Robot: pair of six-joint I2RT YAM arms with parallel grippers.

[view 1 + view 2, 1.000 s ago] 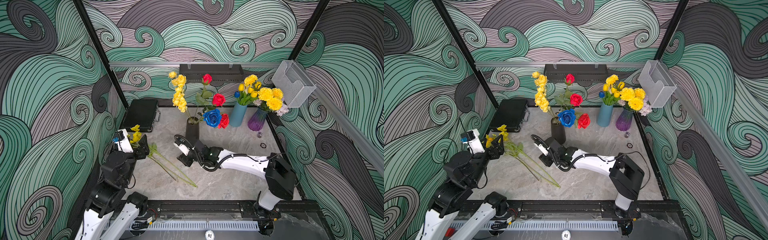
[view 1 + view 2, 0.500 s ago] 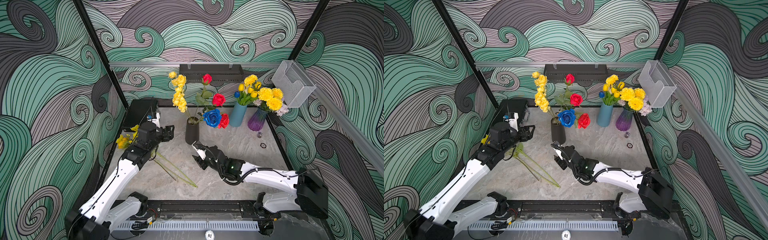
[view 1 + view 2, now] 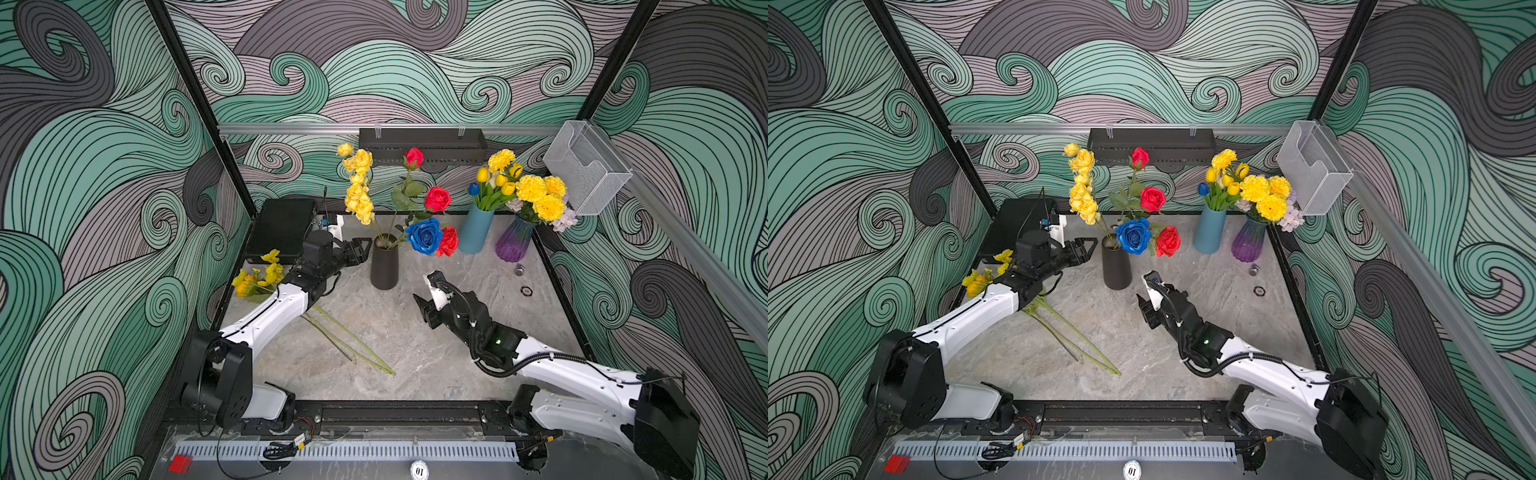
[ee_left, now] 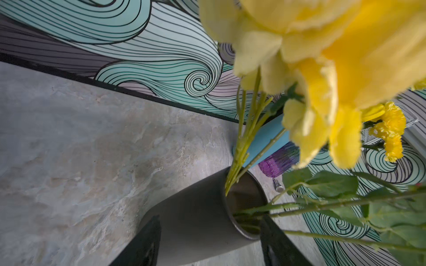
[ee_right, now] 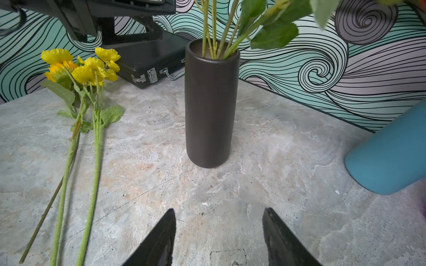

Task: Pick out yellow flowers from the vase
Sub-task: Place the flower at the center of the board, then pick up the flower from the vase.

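Yellow flowers (image 3: 359,187) are standing in the black vase (image 3: 384,266), the left gripper (image 3: 365,249) hovering open at its rim, probably to take a stem, the right gripper (image 5: 219,210) waiting open, empty.

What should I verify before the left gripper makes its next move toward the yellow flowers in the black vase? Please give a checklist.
1. The left gripper open and empty: ok.
2. Jaws on the yellow spray stems: not ok; in the left wrist view they frame the black vase near its rim.
3. Vase upright: ok.
4. The right gripper steadying the vase: not ok; open, apart from it.
5. Yellow stems untangled from the roses inside the vase: cannot tell.
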